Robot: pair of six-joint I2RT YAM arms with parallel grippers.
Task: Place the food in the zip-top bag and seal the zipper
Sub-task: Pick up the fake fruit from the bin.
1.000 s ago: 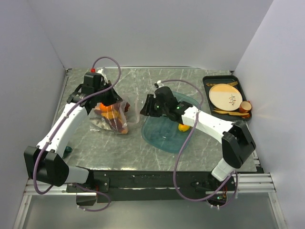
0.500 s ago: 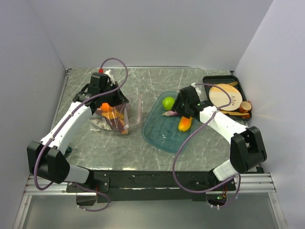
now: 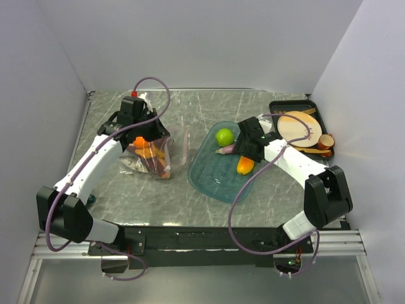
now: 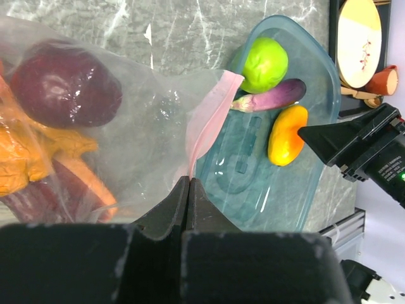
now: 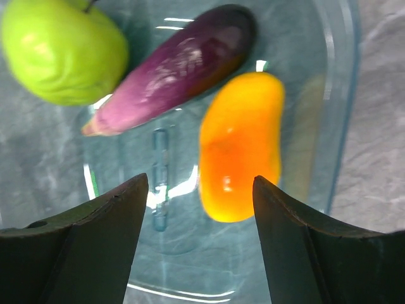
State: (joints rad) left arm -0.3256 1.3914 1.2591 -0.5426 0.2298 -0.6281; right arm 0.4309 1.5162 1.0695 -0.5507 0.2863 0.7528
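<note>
Food: 3 pieces still lie in the teal tray [image 3: 212, 180]: green apple [image 5: 63, 54], purple piece [image 5: 171, 66] and orange-yellow piece [image 5: 240, 145]. Others, a dark red apple [image 4: 63, 82] among them, are in the bag.
Zip-top bag [image 3: 155, 155]: on the counter [image 3: 190, 107] left of the tray, mouth toward it, zipper [image 4: 205, 120] unsealed.
Left claw [image 4: 188, 183]: closed, pinching the bag film beside the zipper.
Right claw [image 5: 199, 183]: open and empty, hovering over the orange-yellow piece.
Change: 1 second ago the right claw was near the bag's mouth; it has swung back over the tray, probably for the next pick.
Around: black tray [image 3: 316, 111] with plate [image 3: 299, 128], well apart.
Obstacle: the purple piece crowds the orange-yellow one.
</note>
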